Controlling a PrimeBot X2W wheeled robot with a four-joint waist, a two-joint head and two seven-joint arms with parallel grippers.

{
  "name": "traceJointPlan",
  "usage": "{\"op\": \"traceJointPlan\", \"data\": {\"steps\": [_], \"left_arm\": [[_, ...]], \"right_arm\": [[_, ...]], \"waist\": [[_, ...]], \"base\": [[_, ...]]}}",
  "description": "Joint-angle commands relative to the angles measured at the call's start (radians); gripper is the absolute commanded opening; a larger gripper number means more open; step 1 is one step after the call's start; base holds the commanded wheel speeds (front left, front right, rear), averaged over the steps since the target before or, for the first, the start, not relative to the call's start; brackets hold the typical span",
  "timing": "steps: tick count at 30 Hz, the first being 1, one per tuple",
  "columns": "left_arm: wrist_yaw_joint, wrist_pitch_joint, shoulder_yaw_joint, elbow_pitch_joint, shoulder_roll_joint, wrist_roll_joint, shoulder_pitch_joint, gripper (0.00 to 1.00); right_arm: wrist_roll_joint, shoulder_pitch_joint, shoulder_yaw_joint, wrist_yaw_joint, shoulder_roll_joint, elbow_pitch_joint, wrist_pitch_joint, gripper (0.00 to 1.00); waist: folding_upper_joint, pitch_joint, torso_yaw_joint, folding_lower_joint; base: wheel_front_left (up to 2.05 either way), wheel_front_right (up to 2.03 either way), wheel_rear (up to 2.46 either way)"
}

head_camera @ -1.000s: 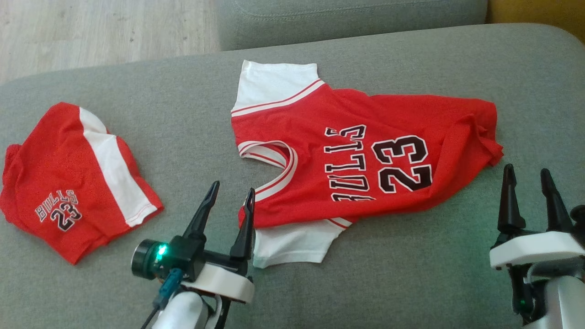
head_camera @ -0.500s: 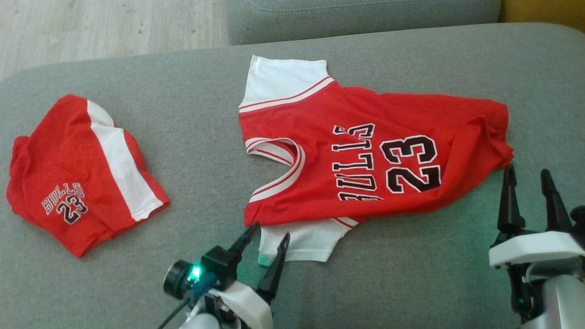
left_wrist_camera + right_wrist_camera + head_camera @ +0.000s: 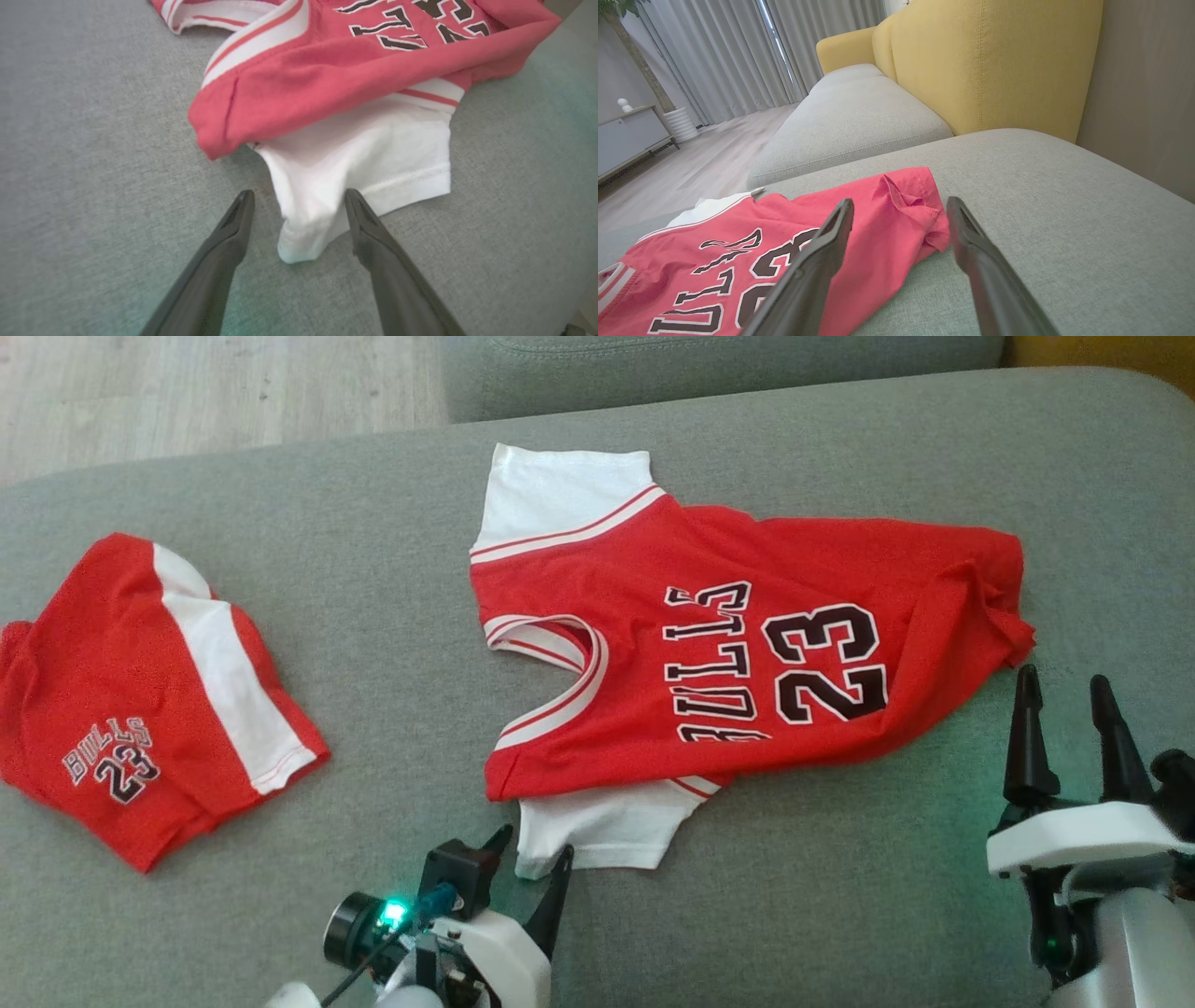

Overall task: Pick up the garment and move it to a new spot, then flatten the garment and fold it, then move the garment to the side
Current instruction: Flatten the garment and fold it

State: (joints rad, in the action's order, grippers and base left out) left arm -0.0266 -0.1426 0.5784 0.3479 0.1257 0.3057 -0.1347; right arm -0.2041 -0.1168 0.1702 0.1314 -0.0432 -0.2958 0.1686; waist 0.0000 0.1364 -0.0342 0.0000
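Red jersey (image 3: pixel 728 653) lies left-to-right on the grey cushion (image 3: pixel 840 896); its near white sleeve (image 3: pixel 355 168) sits inside the wide-open left gripper (image 3: pixel 534 842), while the right gripper (image 3: pixel 1063 677), equally wide, stands beside the hem (image 3: pixel 1013 616).

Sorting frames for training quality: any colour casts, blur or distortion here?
Head view: even soft light, green glow on the cushion beside the right end effector. Left wrist view: jersey looks washed pink, sleeve tip tinted green. Right wrist view: wide-angle stretch along the fingers.
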Motion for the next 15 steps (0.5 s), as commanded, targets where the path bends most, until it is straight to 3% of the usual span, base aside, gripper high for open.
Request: {"op": "traceJointPlan", "data": {"steps": [1,2,3,4,8,15], "left_arm": [[0.000,-0.002,-0.032,-0.033,0.009,0.010,-0.011,1.00],[0.003,-0.010,-0.031,-0.031,0.009,0.016,-0.010,1.00],[0.006,-0.016,-0.030,-0.030,0.008,0.020,-0.010,0.44],[0.007,-0.018,-0.030,-0.031,0.009,0.023,-0.011,0.00],[0.004,0.007,-0.039,-0.044,0.009,0.030,-0.019,0.00],[-0.027,0.165,-0.105,-0.090,0.005,0.042,-0.045,0.00]], "right_arm": [[-0.007,-0.038,-0.026,-0.001,-0.007,0.025,0.016,1.00],[-0.007,-0.039,-0.027,-0.001,-0.007,0.023,0.017,1.00],[-0.007,-0.041,-0.028,-0.001,-0.007,0.021,0.018,1.00],[-0.007,-0.042,-0.028,-0.001,-0.007,0.019,0.019,1.00],[0.005,-0.047,-0.022,-0.001,-0.007,0.013,0.014,1.00],[0.060,-0.053,0.002,-0.001,-0.007,0.003,-0.021,1.00]], "waist": [[0.0000,0.002,-0.002,0.0000],[0.0000,0.003,-0.004,0.0000],[0.0000,0.004,-0.005,0.0000],[0.0000,0.005,-0.006,0.0000],[0.0000,0.009,-0.003,0.0000],[0.0000,0.006,0.023,0.0000]], "base": [[0.00,0.00,0.00],[0.00,0.00,0.00],[0.00,0.00,0.00],[0.00,0.00,0.00],[0.00,0.00,0.00],[0.00,0.00,0.00]]}}
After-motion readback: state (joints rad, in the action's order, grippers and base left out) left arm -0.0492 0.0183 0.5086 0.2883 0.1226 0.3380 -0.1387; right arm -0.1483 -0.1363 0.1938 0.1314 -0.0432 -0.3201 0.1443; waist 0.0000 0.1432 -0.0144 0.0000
